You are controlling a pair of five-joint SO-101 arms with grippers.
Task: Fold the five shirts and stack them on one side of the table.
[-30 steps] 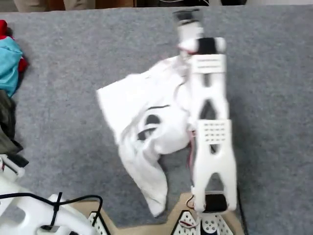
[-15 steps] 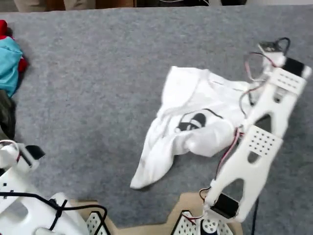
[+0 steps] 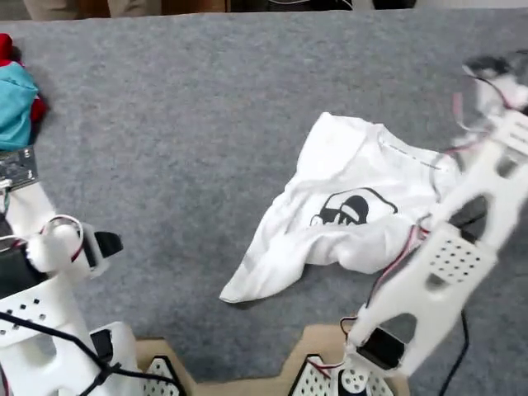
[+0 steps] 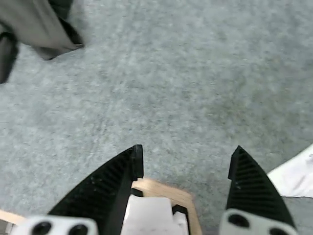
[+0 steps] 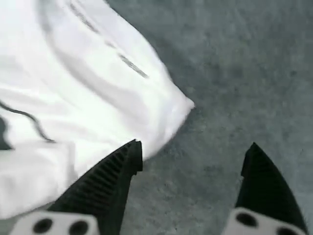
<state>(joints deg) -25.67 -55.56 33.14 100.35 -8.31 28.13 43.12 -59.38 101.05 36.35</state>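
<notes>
A gray mat (image 3: pixel 165 124) covers the table, seen from above. At the far left edge lies a small heap of loose clothing: a red shirt (image 3: pixel 7 45) touching a teal shirt (image 3: pixel 16 103), with a dark garment (image 4: pixel 41 27) near them. By that heap, at the lower left, the left gripper (image 4: pixel 188 149) hovers over bare mat, its 2 jaws spread wide with nothing between them.

Well apart from the heap, right of centre, lies 1 white shirt (image 3: pixel 355 177), the garment in hand. It is bunched rather than flat. Its black graphic (image 3: pixel 351 209) faces up, the cloth around it is humped and creased, and 1 long corner (image 3: pixel 243 287) trails toward the robot's left. At the right, the right gripper (image 5: pixel 194 144) hangs just over the shirt's right edge, jaws likewise parted and empty. 1 jaw is above white cloth, the other above mat.

The step appears to be spreading this shirt flat before any fold. The heap looks unfolded, so the task seems near its start. To do the step well, the right gripper should probably pinch the edge beneath it, and the left gripper should cross to the trailing corner. The 2 could then draw apart low over the mat until the humps smooth out. The pull should favour the centre, since the shirt lies toward the right side and could be dragged further that way.
</notes>
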